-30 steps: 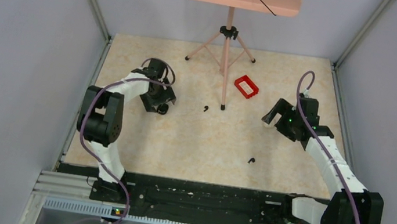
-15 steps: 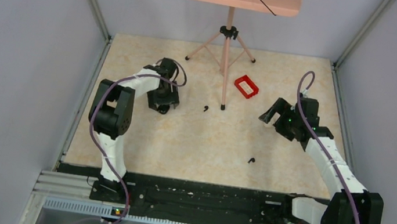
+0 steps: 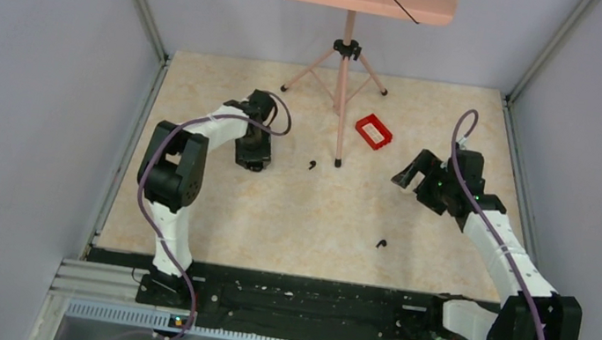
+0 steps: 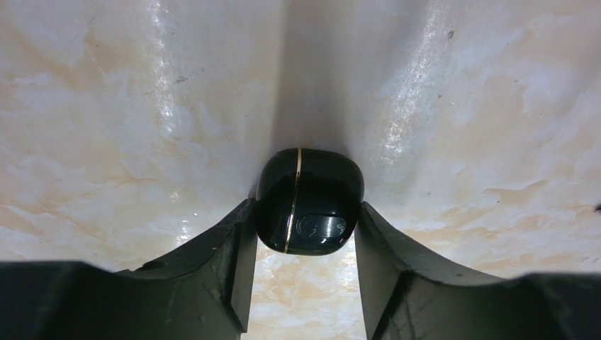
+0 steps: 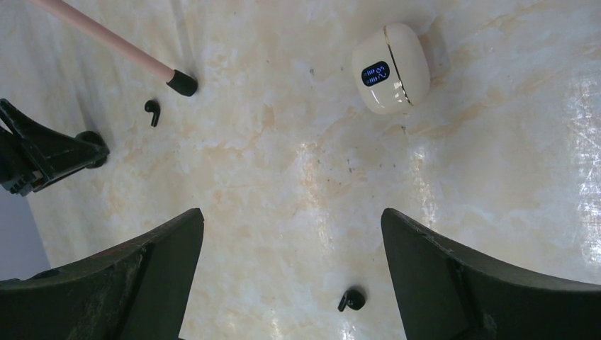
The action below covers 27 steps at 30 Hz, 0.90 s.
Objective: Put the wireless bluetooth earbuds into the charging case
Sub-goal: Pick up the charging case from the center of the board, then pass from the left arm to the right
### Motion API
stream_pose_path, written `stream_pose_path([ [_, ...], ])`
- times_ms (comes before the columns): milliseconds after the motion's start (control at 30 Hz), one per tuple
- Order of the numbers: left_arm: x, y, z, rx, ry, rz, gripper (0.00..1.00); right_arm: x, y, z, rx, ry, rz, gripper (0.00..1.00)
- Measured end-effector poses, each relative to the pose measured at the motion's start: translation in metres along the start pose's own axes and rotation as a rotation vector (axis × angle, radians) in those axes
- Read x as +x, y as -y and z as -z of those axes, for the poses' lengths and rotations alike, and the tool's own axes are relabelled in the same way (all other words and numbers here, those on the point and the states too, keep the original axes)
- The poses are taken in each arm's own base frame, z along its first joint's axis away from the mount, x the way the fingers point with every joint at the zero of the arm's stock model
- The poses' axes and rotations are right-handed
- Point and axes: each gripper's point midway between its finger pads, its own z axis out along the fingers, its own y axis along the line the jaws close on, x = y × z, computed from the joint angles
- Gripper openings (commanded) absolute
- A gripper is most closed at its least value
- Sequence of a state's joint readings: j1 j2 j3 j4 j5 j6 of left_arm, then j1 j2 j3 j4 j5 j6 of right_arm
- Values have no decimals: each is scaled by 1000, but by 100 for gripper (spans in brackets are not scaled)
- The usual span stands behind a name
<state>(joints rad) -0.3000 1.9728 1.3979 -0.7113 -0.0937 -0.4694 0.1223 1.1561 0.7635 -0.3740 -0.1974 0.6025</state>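
While the left jaws, half closed, touch both sides of the case (image 4: 310, 202), the right jaws hang wide open and empty, one earbud (image 5: 351, 299) below between their tips on the worktop (image 4: 461, 106), the other earbud (image 5: 152, 110) nearer the left jaws.

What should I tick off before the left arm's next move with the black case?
1. Black case between left gripper fingers, touching both sides: ok.
2. Case lid open for loading: not ok, it is closed.
3. Far earbud and near earbud in sight, loose on table: ok.
4. Right gripper open and empty: ok.
5. Case lifted off table: cannot tell.
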Motion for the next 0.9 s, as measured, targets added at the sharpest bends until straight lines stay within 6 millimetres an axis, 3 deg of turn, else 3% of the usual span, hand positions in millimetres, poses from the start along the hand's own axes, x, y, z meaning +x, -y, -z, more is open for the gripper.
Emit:
stream_pose_path([
  [100, 0, 1, 0, 1, 1, 0, 27, 3, 1, 2, -4, -2, -1, 92],
  [300, 1, 2, 1, 13, 7, -5, 25, 8, -13, 4, -81, -24, 4, 89],
  [433, 25, 16, 16, 97, -9, -32, 25, 26, -32, 6, -173, -62, 15, 88],
  [533, 54, 41, 41, 201, -13, -96, 23, 53, -63, 10, -282, -112, 39, 87],
  [633, 81, 77, 78, 358, 22, -191, 18, 74, -84, 13, -378, -153, 23, 84],
  [767, 109, 115, 130, 583, 86, -312, 18, 79, -97, 12, -458, -160, -68, 82],
  [900, 112, 131, 159, 708, 143, -374, 20, 77, -115, 10, -519, -174, -115, 79],
])
